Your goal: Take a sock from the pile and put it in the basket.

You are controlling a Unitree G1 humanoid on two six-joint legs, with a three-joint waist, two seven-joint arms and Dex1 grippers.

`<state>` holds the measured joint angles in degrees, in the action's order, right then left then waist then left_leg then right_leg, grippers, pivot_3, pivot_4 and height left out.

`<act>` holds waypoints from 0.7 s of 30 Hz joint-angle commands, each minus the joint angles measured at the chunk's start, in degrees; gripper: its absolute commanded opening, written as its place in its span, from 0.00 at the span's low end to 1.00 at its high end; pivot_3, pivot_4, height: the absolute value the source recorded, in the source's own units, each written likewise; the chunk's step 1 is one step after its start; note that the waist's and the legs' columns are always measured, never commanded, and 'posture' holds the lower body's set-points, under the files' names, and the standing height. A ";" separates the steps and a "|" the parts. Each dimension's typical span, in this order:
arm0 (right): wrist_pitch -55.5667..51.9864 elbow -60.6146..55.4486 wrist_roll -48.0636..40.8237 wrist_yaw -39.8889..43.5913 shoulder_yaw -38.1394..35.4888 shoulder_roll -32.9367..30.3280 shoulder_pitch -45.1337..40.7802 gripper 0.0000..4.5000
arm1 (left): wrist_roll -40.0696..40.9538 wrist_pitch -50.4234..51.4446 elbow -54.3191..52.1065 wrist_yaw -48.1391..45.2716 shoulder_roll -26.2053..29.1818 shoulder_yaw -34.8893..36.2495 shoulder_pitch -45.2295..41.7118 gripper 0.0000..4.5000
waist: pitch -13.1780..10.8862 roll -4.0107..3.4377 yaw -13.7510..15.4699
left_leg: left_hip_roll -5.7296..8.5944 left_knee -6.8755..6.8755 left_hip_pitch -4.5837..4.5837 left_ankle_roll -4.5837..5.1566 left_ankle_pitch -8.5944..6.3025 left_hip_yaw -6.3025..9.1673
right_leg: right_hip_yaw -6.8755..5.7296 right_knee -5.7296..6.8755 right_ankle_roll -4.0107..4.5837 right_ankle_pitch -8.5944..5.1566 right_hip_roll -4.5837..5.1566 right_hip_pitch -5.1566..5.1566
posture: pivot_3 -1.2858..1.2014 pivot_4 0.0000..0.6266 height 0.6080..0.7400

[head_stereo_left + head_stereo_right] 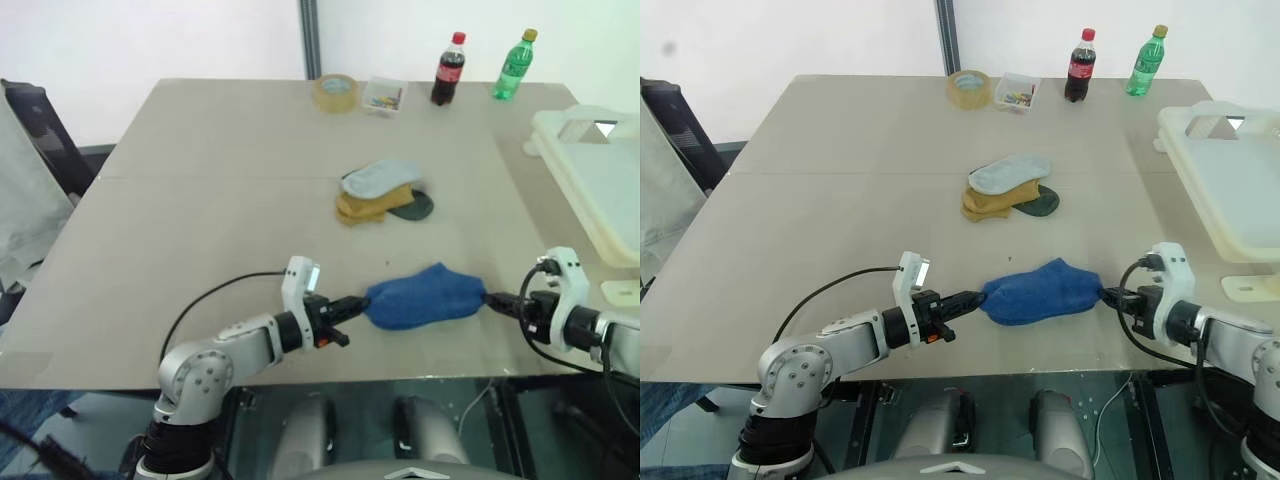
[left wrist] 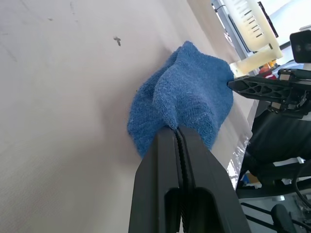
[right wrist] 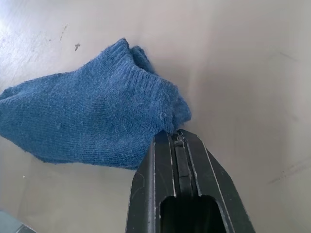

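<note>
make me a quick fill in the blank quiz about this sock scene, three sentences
Both grippers are shut on the two ends of the ____ sock. The left gripper and the right gripper hold that sock ____ them. On the pile, the pale grey-blue sock lies on the ____ one.

Missing words: blue; between; yellow

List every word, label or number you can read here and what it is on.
None can be read.
Cola bottle: red label, print too small.
Green bottle: label too small.
Small clear box: coloured contents, no legible print.
Tape roll, blue sock and basket: no text seen.
</note>
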<state>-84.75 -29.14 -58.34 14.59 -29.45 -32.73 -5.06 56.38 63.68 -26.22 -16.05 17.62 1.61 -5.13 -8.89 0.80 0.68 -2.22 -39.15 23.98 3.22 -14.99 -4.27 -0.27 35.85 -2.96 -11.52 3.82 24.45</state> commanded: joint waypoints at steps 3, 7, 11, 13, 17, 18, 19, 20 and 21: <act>1.22 -0.07 0.41 -0.69 -0.09 -0.16 -0.29 0.00 | 0.54 0.50 0.17 -0.31 -0.09 -0.49 -0.17 0.00 | 0.00 0.00 0.01 | 0.00 0.00 0.00 0.00 0.00 0.00 | 0.00 0.00 0.00 0.00 0.00 0.00 | 0.52 0.24 1.00; 1.25 -0.01 0.43 -0.90 -0.12 -0.07 -0.24 0.00 | 0.84 1.22 0.32 -0.22 -0.30 -0.43 -0.37 0.00 | 0.00 0.00 0.01 | -0.01 0.00 0.00 0.00 0.00 0.00 | 0.00 0.00 0.00 0.00 0.01 0.01 | 0.52 0.24 1.00; 1.22 -0.32 0.45 -1.29 -0.03 0.37 0.04 0.00 | 1.06 1.87 0.57 -0.40 -0.46 -0.46 -0.69 0.00 | 0.00 0.00 0.01 | -0.01 0.01 0.01 0.00 0.00 0.00 | 0.00 0.00 0.00 0.00 0.01 0.02 | 0.52 0.24 1.00; 1.25 -0.42 0.40 -1.57 -0.11 0.64 0.04 0.00 | 1.25 2.21 0.64 -0.37 -0.63 -0.35 -0.75 0.00 | 0.00 0.00 0.00 | -0.01 0.01 0.01 0.00 0.00 0.00 | 0.00 0.00 0.00 0.00 0.01 0.02 | 0.52 0.24 1.00; 3.84 -0.70 1.18 -1.44 -0.30 0.66 -0.20 0.13 | 1.75 2.69 1.20 0.29 -1.82 0.17 -0.62 0.00 | 0.00 0.00 0.01 | -0.01 0.01 0.02 0.00 0.00 0.00 | 0.00 0.00 0.00 -0.01 0.01 0.03 | 0.52 0.24 1.00; 4.03 -0.98 1.52 -1.23 -0.11 -0.08 0.07 0.17 | 1.99 2.80 1.36 0.59 -2.26 0.45 -0.52 0.00 | 0.00 0.00 0.01 | -0.01 0.01 0.02 0.00 0.00 0.00 | 0.00 0.00 -0.01 -0.01 0.01 0.03 | 0.52 0.24 1.00; 4.11 -1.50 1.89 -0.79 0.26 -1.15 0.62 0.31 | 2.18 2.89 1.51 0.76 -2.57 0.67 -0.48 0.00 | 0.00 0.00 0.01 | 0.00 0.01 0.02 0.00 0.00 0.00 | 0.00 0.00 -0.01 -0.01 0.02 0.03 | 0.52 0.24 1.00; 4.40 -2.21 1.99 0.15 0.47 -2.29 1.32 0.37 | 2.31 3.00 1.64 0.89 -2.79 0.84 -0.49 0.00 | 0.00 0.00 0.04 | -0.01 0.01 0.02 0.00 0.00 0.00 | 0.00 0.00 -0.01 -0.01 0.02 0.03 | 0.52 0.24 1.00; 5.79 -3.29 2.44 2.06 0.97 -4.02 2.20 0.37 | 2.39 3.08 1.71 0.97 -2.91 0.94 -0.52 0.00 | 0.00 0.01 0.10 | 0.00 0.01 0.04 0.00 0.00 0.00 | 0.00 0.00 -0.01 -0.01 0.02 0.05 | 0.52 0.24 1.00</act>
<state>-81.20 -29.19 -56.35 13.92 -28.36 -34.22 -3.79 57.15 66.66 -23.94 -15.12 15.05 1.81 -5.48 -8.90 0.81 0.77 -2.21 -39.13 24.06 3.22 -14.99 -4.27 -0.28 35.84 -2.97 -11.53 3.87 24.54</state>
